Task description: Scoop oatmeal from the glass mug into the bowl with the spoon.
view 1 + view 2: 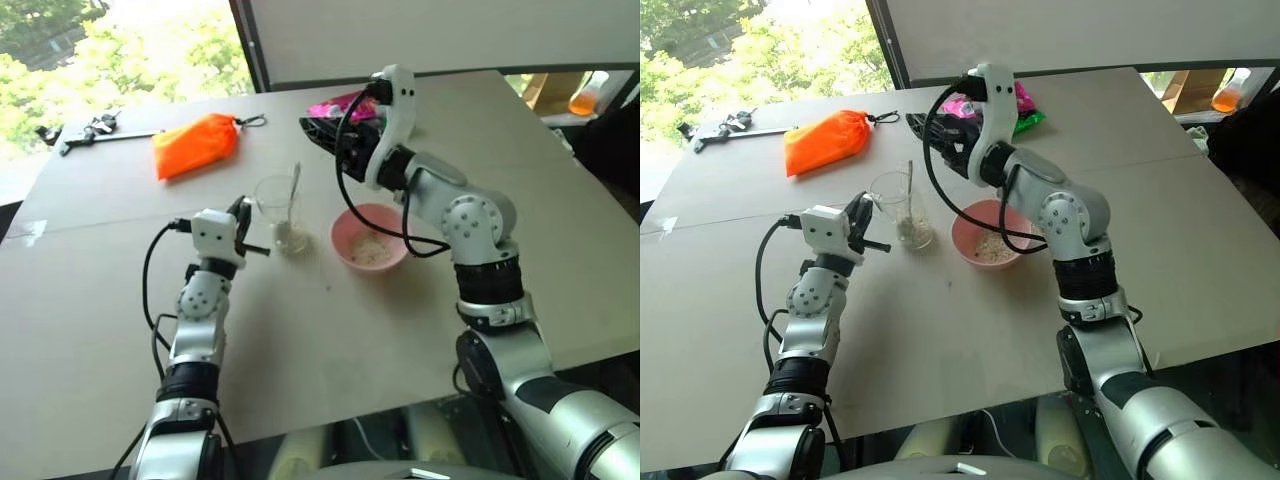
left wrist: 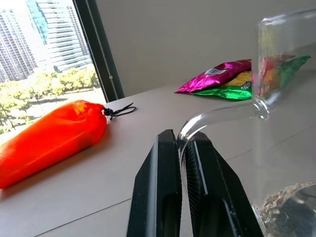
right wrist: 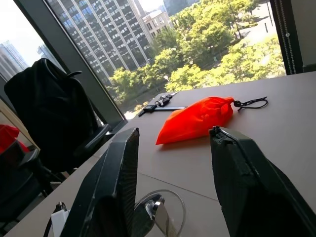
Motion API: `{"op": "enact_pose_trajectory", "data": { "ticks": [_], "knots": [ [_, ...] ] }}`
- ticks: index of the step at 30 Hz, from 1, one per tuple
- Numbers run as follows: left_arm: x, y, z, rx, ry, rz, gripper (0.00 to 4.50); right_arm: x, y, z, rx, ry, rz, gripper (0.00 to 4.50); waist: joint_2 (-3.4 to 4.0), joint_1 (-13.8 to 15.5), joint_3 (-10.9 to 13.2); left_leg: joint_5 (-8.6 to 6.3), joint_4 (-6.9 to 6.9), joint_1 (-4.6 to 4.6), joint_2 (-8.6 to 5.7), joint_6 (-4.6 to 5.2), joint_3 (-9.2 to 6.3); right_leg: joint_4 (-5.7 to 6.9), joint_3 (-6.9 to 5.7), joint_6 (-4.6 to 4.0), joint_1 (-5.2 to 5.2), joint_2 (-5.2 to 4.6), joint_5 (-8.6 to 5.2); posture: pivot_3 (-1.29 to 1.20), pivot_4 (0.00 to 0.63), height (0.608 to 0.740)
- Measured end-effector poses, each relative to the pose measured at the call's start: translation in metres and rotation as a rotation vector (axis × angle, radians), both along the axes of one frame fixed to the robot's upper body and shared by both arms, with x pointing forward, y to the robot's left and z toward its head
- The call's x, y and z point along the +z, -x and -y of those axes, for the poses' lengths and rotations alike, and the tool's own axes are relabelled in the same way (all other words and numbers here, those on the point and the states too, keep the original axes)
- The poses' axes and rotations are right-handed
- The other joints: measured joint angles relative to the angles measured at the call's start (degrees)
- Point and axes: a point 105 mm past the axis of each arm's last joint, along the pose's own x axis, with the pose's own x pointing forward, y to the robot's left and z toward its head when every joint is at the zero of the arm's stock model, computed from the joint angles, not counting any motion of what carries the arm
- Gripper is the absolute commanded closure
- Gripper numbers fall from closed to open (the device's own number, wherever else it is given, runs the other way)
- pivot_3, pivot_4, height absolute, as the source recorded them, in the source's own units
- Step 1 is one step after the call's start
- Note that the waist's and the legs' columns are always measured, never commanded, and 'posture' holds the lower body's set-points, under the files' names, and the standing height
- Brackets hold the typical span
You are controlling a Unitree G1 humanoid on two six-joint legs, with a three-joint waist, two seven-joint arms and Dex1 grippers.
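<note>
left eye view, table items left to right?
Black tool-like object → orange pouch → left tool, shut on the glass mug's handle → glass mug with the spoon standing in it → pink bowl holding oatmeal.

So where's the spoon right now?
The spoon stands in the glass mug, handle leaning on the rim, just left of the pink bowl in the eye views; nothing holds it.
</note>
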Motion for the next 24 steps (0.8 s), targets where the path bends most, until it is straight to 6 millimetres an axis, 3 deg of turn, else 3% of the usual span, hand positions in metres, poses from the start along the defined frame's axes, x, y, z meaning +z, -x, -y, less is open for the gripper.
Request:
{"op": "enact_pose_trajectory", "data": {
  "ticks": [3,6,11,15,24],
  "knots": [
    [-0.001,0.0,0.0,-0.004,0.004,-0.002,4.43,0.026,0.005,0.013,0.024,-0.094,0.053,2.23,0.0,0.0,0.0,0.0,-0.01,0.0,0.0,0.0,-0.02,-0.02,-0.01,0.0,0.0,0.0,0.0,0.0,0.15,0.74],
    [-0.002,0.002,-0.001,-0.005,0.011,-0.005,4.43,0.038,0.007,0.028,0.015,-0.134,0.09,2.23,-0.01,0.0,0.0,0.0,0.0,0.0,0.0,0.0,-0.01,-0.02,0.0,0.0,0.02,-0.01,0.0,0.0,0.15,0.74],
    [-0.003,0.003,-0.003,-0.019,0.029,-0.01,4.43,0.024,-0.002,0.064,-0.078,-0.14,0.064,2.23,0.0,0.0,0.0,0.0,-0.01,0.01,0.0,0.01,-0.01,-0.01,0.01,0.0,0.02,-0.02,0.0,0.0,0.15,0.74],
    [-0.01,0.005,-0.005,-0.031,0.026,-0.037,3.12,0.009,-0.006,0.082,-0.146,-0.143,0.022,2.19,0.03,-0.1,0.0,0.0,-0.03,0.01,0.01,0.01,0.03,0.01,0.07,0.0,-0.03,0.0,0.0,0.0,0.15,0.74],
    [-0.021,0.004,-0.004,-0.03,0.005,-0.078,3.12,0.015,-0.002,0.085,-0.162,-0.155,0.041,2.19,0.02,0.0,0.0,0.0,-0.01,0.01,0.01,0.01,0.02,0.01,0.05,0.0,-0.02,-0.01,0.0,0.0,0.15,0.74]
  ]
}}
